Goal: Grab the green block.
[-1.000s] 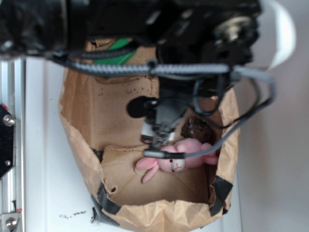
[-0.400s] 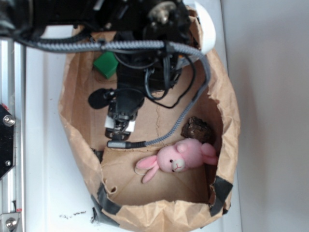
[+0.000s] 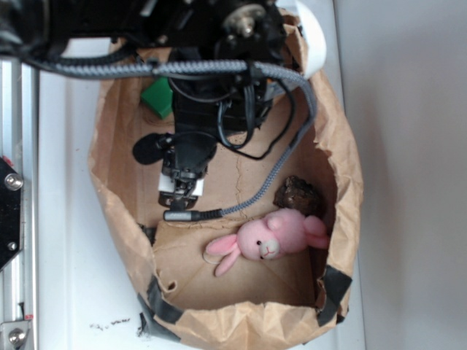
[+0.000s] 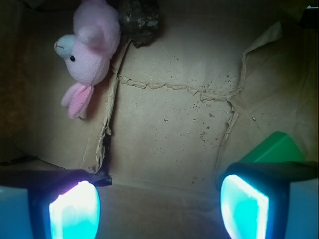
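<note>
I'm looking down into the paper bag (image 3: 117, 219), using the pink plush bunny (image 3: 268, 239) as my ref. The gripper (image 4: 159, 201) hangs over the bag floor w/ jaws spread wide and nothing between them; both lit pads show at the bottom of the wrist view w/ bare paper in the gap. The green block (image 4: 275, 149) sits well away from the bunny, at the opposite end of the bag, partly hidden behind one finger in the wrist view and mostly under the arm in the exterior view (image 3: 157, 98). A dark lump (image 3: 298, 195) lies just beside the bunny, not in my way.

My read: the block is rigid, light, smooth-faced, so prob a bit slippery. Best hold is across two flat opposite sides, mid-height, jaws square to them, not on a corner. The gripper isn't centred on it yet; I'd need to shift away from the bunny first.
</note>
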Tool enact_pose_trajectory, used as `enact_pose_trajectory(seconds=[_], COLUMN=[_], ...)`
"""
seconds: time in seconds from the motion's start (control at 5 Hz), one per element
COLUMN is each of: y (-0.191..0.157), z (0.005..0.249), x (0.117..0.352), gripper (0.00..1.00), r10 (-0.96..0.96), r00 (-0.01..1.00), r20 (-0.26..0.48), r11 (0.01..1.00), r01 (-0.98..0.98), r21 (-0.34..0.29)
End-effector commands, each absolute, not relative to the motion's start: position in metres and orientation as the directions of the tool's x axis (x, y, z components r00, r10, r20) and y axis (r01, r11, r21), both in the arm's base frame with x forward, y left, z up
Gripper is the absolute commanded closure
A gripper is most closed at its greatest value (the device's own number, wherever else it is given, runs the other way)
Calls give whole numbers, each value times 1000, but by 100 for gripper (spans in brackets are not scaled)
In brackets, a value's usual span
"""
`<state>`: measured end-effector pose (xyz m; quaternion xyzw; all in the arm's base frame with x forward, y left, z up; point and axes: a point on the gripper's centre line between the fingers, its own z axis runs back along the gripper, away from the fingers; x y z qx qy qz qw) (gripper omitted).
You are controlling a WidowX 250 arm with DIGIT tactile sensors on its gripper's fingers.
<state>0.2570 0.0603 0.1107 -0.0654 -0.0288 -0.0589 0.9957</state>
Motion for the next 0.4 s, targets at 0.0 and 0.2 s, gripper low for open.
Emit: enact_pose_trajectory(seconds=[0.0,0.2], y=[70,77], z=[109,102], x=[281,290], gripper=[0,0], r10=[20,179], r00=[997,981], r20=[70,71], r11=[981,956], r01=[-6,-156], r21=[-194,-250])
